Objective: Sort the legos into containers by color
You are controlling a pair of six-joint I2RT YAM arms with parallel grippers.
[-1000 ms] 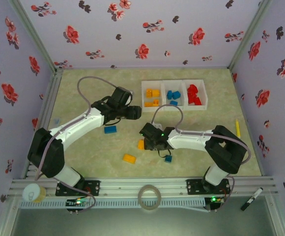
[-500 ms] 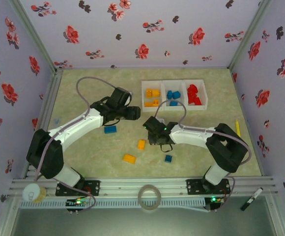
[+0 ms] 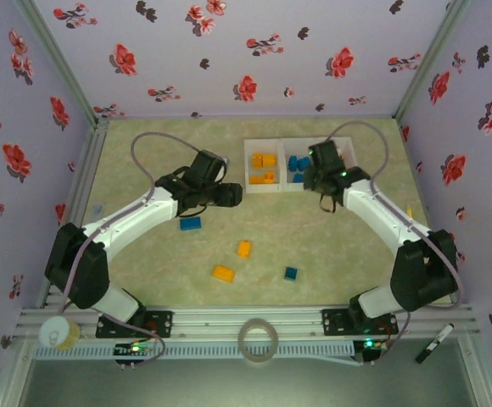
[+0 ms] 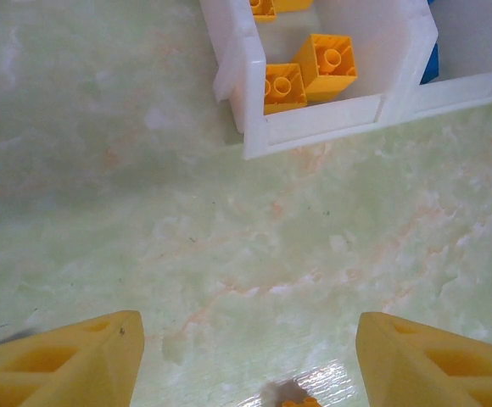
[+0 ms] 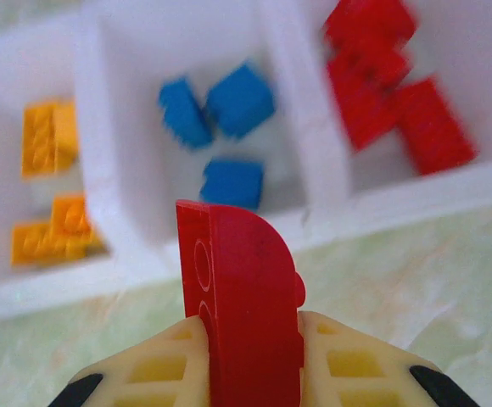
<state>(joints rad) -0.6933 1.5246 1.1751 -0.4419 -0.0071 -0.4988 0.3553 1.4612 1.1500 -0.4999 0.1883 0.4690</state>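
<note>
The white tray (image 3: pixel 267 188) lies at the back of the table with its three compartments in a row. Orange bricks (image 3: pixel 264 161) fill the left one and blue bricks (image 3: pixel 295 163) the middle one. My right gripper (image 3: pixel 322 170) hovers over the tray's front right part, shut on a red brick (image 5: pixel 242 288) held upright. Below it lie blue bricks (image 5: pixel 229 106) and, in the right compartment, red bricks (image 5: pixel 390 85). My left gripper (image 3: pixel 233 193) stands open and empty just left of the tray's front corner (image 4: pixel 322 123), its fingertips (image 4: pixel 102 339) wide apart.
Loose on the table are a blue brick (image 3: pixel 190 224) under the left arm, two orange bricks (image 3: pixel 243 248) (image 3: pixel 223 273) in the middle, and a small blue brick (image 3: pixel 290 273) near the front. A yellow pen (image 3: pixel 410 219) lies by the right wall.
My right arm has swung from the middle of the table up and to the right, carrying the red brick over the tray. The left arm has stayed put.
</note>
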